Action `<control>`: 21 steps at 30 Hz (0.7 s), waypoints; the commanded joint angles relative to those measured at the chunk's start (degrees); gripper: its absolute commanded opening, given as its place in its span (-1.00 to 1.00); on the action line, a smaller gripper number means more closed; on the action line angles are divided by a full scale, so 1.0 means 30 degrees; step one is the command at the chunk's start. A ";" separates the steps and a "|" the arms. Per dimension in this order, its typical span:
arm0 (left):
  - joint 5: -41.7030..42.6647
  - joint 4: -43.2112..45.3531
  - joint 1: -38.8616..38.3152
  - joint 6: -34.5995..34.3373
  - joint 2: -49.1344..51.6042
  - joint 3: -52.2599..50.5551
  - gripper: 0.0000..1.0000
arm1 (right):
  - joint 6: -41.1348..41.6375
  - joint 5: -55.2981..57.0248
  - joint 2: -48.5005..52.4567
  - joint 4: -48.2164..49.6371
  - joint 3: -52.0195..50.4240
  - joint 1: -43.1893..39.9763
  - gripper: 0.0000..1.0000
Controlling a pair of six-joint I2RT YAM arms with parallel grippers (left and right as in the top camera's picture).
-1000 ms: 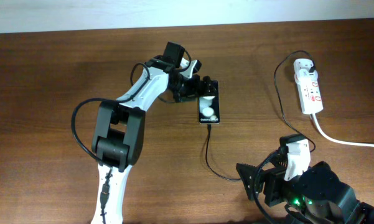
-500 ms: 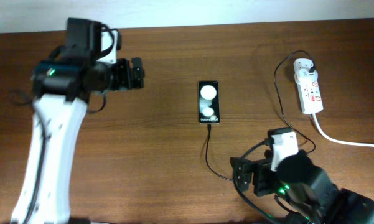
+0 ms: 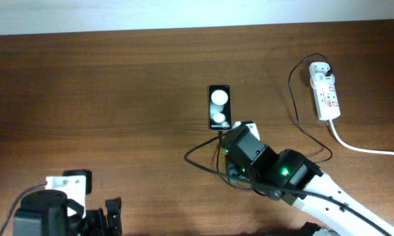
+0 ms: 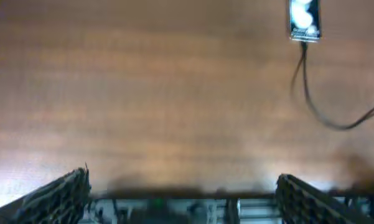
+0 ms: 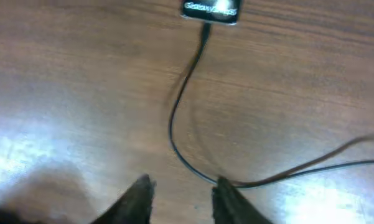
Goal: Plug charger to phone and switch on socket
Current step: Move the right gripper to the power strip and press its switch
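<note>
One phone (image 3: pixel 220 107), one socket (image 3: pixel 326 92) (one charger (image 5: pixel 172 127))

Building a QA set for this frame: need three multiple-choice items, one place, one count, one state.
1. Overhead view: the elongated white power strip lies where from the flat black smartphone? A left B right C underneath
2. Count of white round patches on the smartphone? A one B two C four
3. The thin black charger cable has its connector tip: A at the smartphone's end B lying apart from it C on the power strip
Key: 1B, strip near right edge; 2B, two show; 3A, tip meets its edge.
</note>
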 commanded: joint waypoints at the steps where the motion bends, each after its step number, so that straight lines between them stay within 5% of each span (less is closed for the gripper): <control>1: -0.0211 -0.1137 0.0452 0.0226 -0.1100 -0.0073 0.98 | 0.0437 0.0036 -0.0073 -0.0335 0.0051 -0.2470 -0.51; 4: -0.0211 -0.1144 0.1639 0.0226 -0.5078 -0.0073 0.98 | 0.0423 0.0036 -0.0073 -0.0882 0.0051 -0.6288 -0.68; 5: -0.0211 -0.1144 0.1639 0.0226 -0.6280 -0.0073 0.98 | 0.0423 0.0029 -0.0073 -0.0867 0.0051 -0.7431 -0.92; 13: -0.0204 -0.1166 0.1639 0.0226 -1.0142 -0.0073 0.99 | -0.0816 -0.0590 0.0321 -0.0415 0.0342 -1.6225 -0.92; 21: -0.0211 -0.1166 0.1639 0.0226 -1.2750 -0.0066 0.98 | -0.0867 -0.3687 0.6863 -0.1421 0.5610 -1.9708 -0.92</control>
